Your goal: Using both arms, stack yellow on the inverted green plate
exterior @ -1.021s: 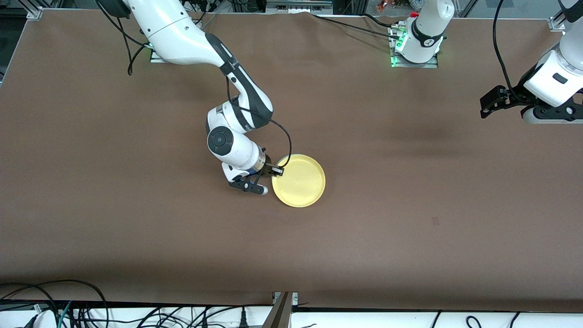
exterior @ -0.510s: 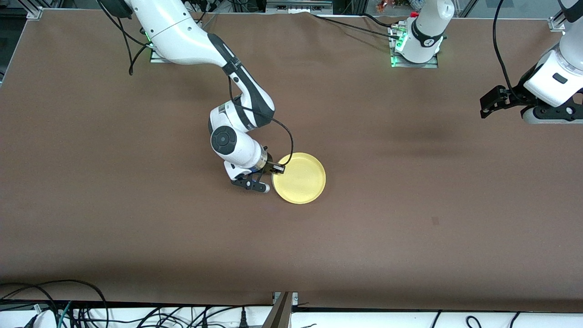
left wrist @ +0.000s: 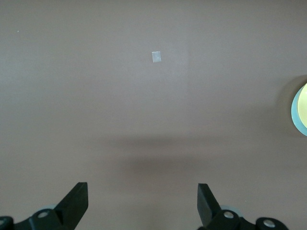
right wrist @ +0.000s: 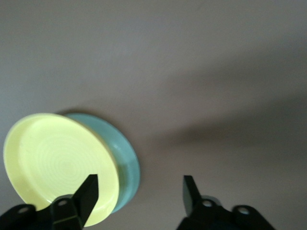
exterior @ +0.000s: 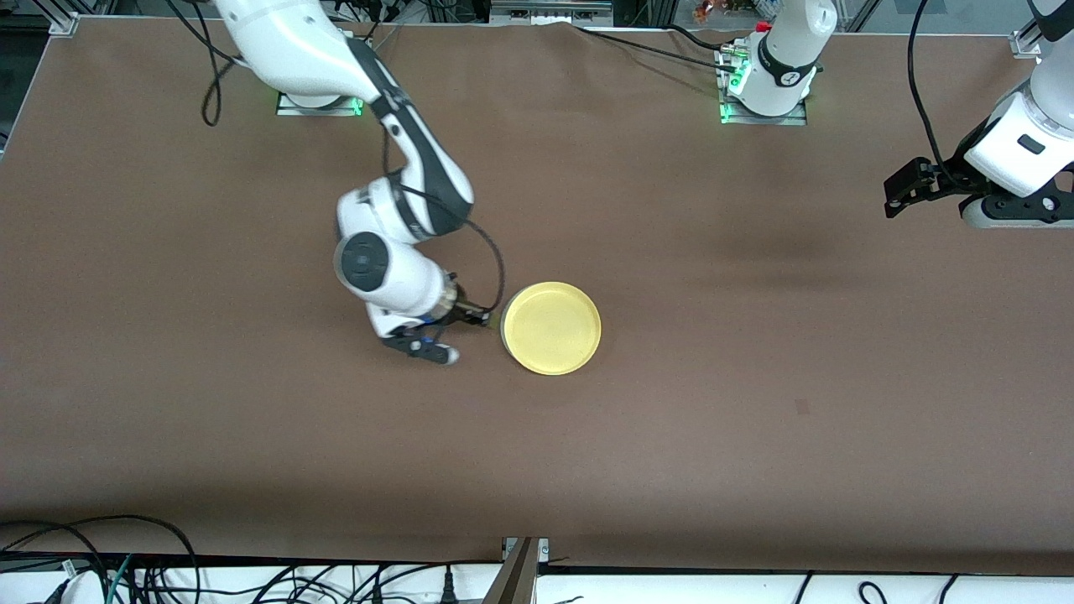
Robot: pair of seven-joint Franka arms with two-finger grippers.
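I judge stacking done: yellow plate (exterior: 551,327) rests on the green plate (right wrist: 125,160). Right gripper (exterior: 457,335) beside it, fingers apart (left gripper (left wrist: 142,201) waits, also apart). Next: retract.

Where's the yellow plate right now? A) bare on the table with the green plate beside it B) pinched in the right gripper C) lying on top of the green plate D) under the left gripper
C: the yellow plate lies on the green plate, whose edge shows from beneath it; the right gripper is open and off it.
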